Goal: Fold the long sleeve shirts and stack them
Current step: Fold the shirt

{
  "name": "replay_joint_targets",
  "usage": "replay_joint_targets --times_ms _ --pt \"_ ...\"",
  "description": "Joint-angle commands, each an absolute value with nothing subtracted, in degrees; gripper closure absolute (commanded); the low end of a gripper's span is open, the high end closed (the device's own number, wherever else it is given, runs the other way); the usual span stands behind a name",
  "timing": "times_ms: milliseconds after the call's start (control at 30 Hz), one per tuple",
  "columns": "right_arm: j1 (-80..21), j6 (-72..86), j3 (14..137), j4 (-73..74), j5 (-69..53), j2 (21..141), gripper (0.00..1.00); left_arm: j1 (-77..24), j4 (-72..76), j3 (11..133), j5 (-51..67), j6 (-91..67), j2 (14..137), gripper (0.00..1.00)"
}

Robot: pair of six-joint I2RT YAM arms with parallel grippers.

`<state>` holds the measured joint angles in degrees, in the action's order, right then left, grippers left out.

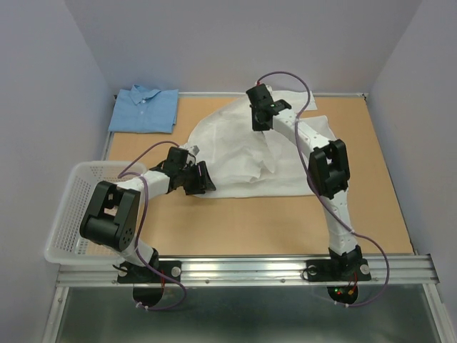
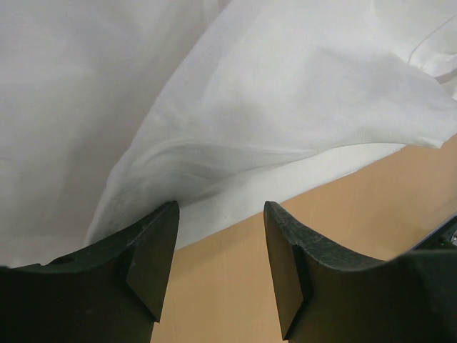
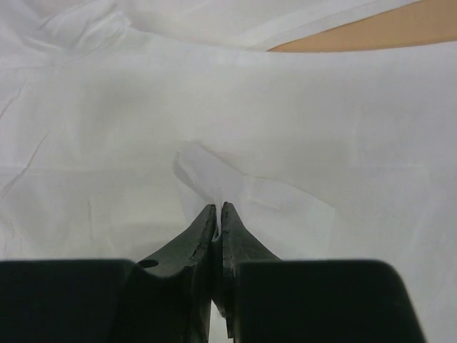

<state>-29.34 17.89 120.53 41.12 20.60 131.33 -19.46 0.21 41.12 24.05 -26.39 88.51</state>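
Right gripper is pinched together on a pucker of the white shirt near its far edge, my left gripper hangs with jaws apart at its near-left hem, so I judge the cloth spans both, while the blue shirt lies folded far-left.

the right arm covers part of the white shirt, whose collar and sleeves cannot be made out.
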Motion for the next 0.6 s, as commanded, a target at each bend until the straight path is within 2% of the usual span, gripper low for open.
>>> replay_joint_targets --times_ms 0,200,433,567 --pt "-28.0 19.3 117.4 40.0 18.2 130.2 0.98 -19.5 -6.0 38.1 20.9 -24.9 89.6 0.37" --pt "-28.0 17.4 120.6 39.6 16.9 130.7 0.99 -19.5 -5.8 37.7 20.7 -25.0 89.1 0.37" --pt "-27.0 6.3 134.8 38.3 14.4 124.5 0.99 -19.2 -5.1 37.4 20.3 -26.5 88.1 0.37" --pt "-25.6 3.4 131.1 32.8 9.8 115.4 1.0 -18.1 -4.7 36.6 20.4 -27.2 87.2 0.37"
